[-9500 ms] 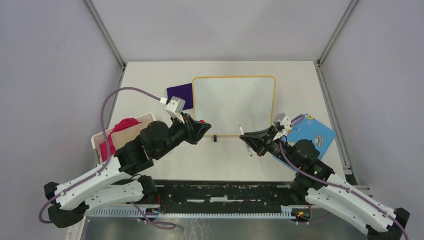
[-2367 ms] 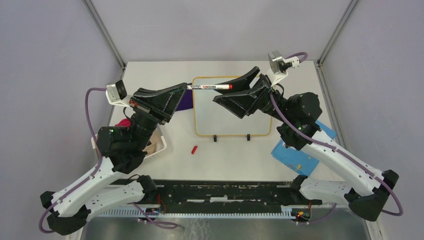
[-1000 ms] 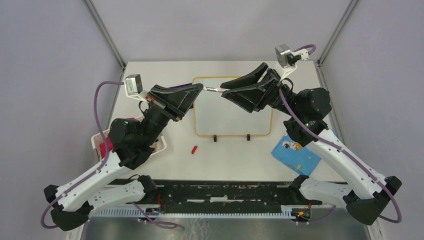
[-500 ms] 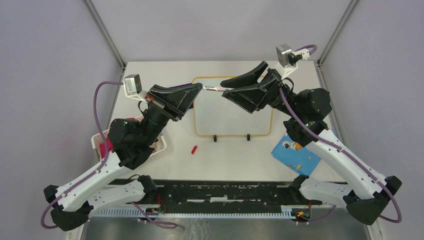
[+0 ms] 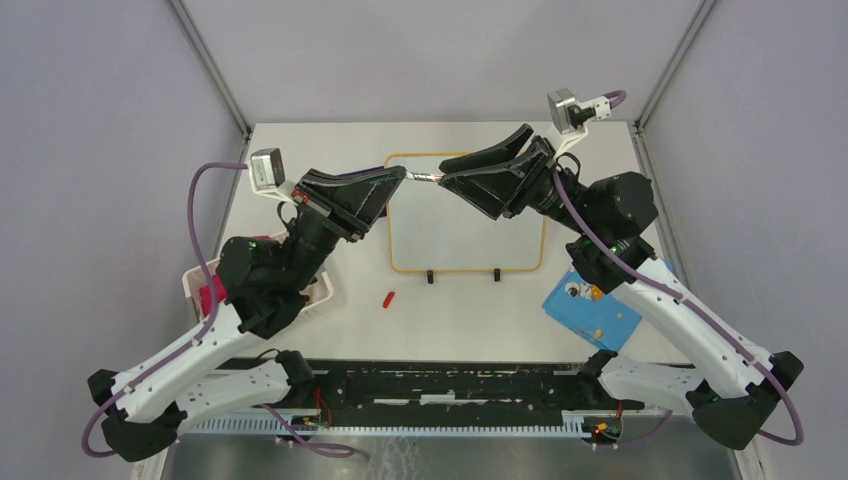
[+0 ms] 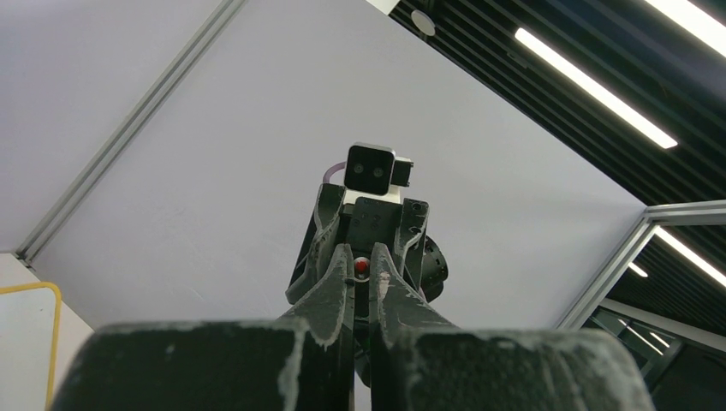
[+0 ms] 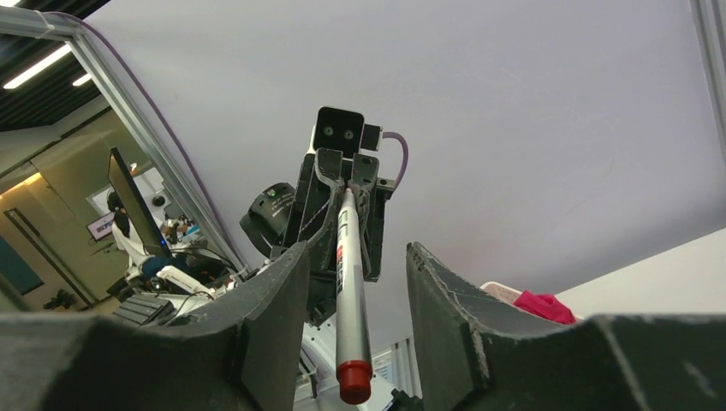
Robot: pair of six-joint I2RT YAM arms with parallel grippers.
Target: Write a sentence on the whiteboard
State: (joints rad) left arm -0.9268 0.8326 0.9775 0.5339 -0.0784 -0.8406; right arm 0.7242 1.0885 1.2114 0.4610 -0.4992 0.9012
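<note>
Two arms are up over the table, nose to nose, with one marker (image 5: 422, 178) bridging the gap between them. The left gripper (image 5: 399, 177) is pressed tight on one end of the barrel, and that is the only hold on it. The right gripper (image 7: 356, 250) stands spread around the other, red-tipped end, with a gap between each finger and the barrel, so it pinches nothing.

Below them, at twelve o'clock from the bases, sits the whiteboard (image 5: 460, 235), mid-table with two black feet on its near edge. The part of its face that shows carries no writing. What looks like a small red cap (image 5: 388, 298) lies at about seven o'clock from the board, and a blue card (image 5: 590, 312) at four o'clock.

On handling, the board looks light and stiff with a slick, glossy face, so I'd expect it to skid under a pressing nib. Any bracing belongs on the yellow frame, not on the writing surface. The marker looks light and rigid too, but its smooth round barrel could swivel in a two-finger pinch. The safer hold is square across the barrel, fairly close to the writing end.
</note>
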